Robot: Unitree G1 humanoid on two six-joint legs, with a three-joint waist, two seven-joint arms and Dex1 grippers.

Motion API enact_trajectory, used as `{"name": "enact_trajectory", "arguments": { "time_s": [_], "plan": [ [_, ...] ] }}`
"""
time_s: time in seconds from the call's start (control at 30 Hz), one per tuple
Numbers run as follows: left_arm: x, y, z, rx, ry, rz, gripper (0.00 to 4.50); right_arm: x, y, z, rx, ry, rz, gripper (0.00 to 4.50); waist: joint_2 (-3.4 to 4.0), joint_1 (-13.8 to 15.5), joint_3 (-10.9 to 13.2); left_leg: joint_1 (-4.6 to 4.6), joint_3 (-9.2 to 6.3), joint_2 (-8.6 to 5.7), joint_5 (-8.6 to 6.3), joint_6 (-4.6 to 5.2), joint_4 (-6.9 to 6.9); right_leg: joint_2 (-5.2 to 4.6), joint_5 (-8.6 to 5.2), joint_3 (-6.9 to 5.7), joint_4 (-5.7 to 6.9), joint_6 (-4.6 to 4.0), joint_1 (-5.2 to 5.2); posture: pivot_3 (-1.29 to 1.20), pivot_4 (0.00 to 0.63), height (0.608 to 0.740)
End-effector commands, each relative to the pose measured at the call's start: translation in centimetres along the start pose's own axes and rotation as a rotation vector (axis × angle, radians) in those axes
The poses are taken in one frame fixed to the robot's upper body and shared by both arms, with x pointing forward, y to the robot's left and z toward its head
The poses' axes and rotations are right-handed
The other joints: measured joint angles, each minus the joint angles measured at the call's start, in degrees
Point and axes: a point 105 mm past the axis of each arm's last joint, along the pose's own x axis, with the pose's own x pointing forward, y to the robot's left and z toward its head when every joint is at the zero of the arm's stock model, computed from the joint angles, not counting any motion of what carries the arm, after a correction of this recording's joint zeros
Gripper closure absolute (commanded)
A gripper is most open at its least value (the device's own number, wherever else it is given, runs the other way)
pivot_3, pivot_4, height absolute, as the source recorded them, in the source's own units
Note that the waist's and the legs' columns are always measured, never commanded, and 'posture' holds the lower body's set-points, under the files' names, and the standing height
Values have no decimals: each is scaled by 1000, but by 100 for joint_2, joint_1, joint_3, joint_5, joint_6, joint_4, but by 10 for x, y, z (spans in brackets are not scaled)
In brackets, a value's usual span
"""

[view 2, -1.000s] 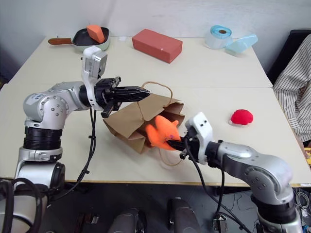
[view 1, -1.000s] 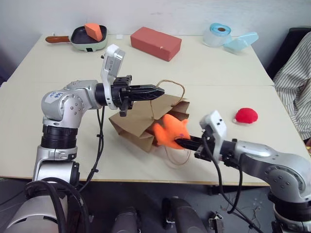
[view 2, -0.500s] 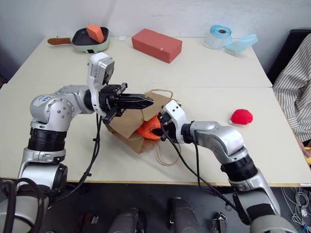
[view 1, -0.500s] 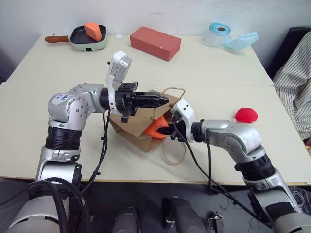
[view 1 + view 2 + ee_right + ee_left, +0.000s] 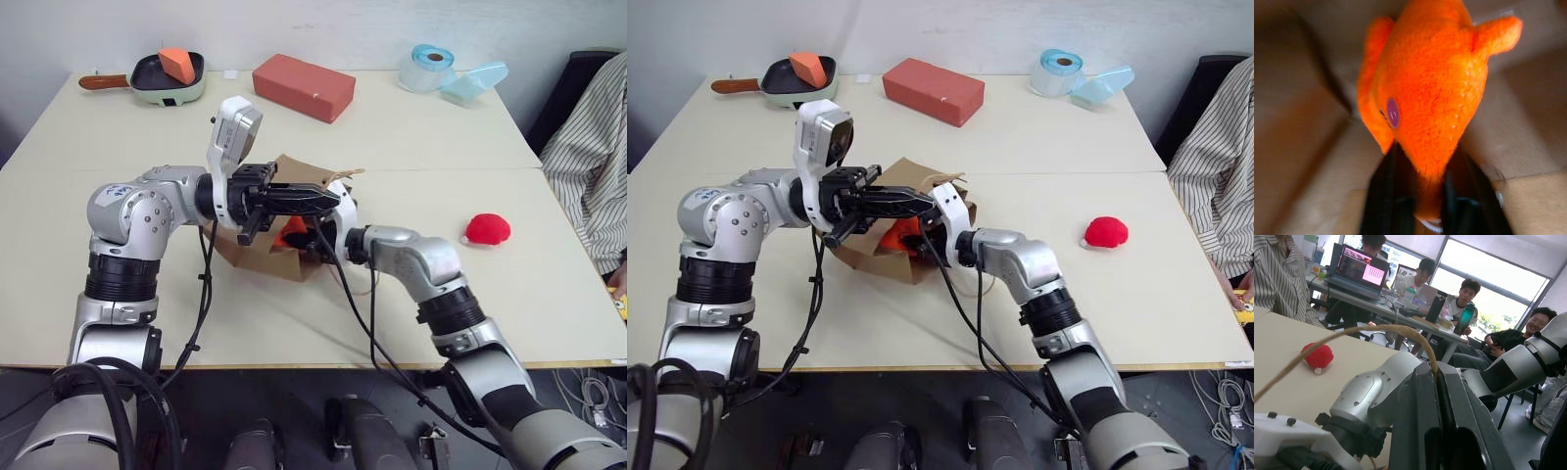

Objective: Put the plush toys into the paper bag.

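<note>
Your right gripper (image 5: 1420,196) has carried the orange fish (image 5: 1425,98) inside the paper bag (image 5: 260,250), fingers still pinching it. Left gripper (image 5: 1437,396) stays clamped on the bag's handle (image 5: 1352,333). Red toy (image 5: 487,229) waits far right on the table.

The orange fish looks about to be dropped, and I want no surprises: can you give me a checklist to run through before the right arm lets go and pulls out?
1. Orange fish inside the paper bag: ok, brown walls surround it.
2. Right end effector gripping the fish: ok, the fingers flank its head end.
3. Left end effector shut on the bag's cord handle, holding the mouth up: ok.
4. Fish resting on the bag floor: cannot tell.
5. Red plush toy within reach on the table: ok, lying free.
6. Person's striped sleeve clear of the arms: ok.
</note>
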Motion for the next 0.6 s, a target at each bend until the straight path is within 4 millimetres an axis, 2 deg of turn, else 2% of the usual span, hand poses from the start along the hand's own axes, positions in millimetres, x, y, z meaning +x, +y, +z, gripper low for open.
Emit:
{"name": "enact_trajectory", "arguments": {
  "time_s": [0.03, 0.17, 0.27, 0.37, 0.5, 0.53, 0.6],
  "plan": [
    [-7, -1, 12, 31, -26, 14, 4500, 3, -1, -2, -45, 2, -14, 2444, 0, -3, 0, 0, 1, 0, 0, 0, 0, 0, 0, 1, -1, 0, 0, 0, 150, 740],
    [-14, 0, 6, 18, -3, 34, 4500, -5, 8, 12, -5, -77, 25, 1035, 0, -9, 0, 1, 0, 0, 0, 0, 1, 0, 0, 1, 3, 0, -1, 0, 150, 740],
    [-19, 2, 7, 15, -7, 67, 4500, -38, 15, 27, -11, -162, 37, 29, 0, 25, 0, -3, -3, 0, 0, -1, -2, 0, 0, 0, 6, 0, -2, 0, 150, 740],
    [-22, 1, 15, 15, -29, 77, 4500, -91, 19, 35, -20, -220, -2, 29, 0, 63, 0, -20, -12, -1, -2, 3, 0, -2, 0, -2, 5, 0, -3, 0, 150, 740],
    [-23, -4, 14, 15, -8, 71, 4500, -163, 19, 21, -30, -226, -122, 29, -1, 180, 0, -36, -50, -2, -3, 3, -4, 1, -1, -4, -12, 1, 0, 0, 150, 740],
    [-23, -5, 14, 23, 4, 72, 4500, -181, 14, 18, -27, -217, -180, 29, 0, 186, 0, -41, -54, -3, -3, 3, -3, 2, -1, -4, -17, 2, -2, 0, 150, 740],
    [-25, -7, 18, 36, -1, 76, 4500, -219, -16, 12, -8, -201, -402, 29, -1, 176, 0, -43, -58, -6, -3, 3, -2, 2, -1, -4, -20, 3, 0, 0, 150, 740]
  ]
}}
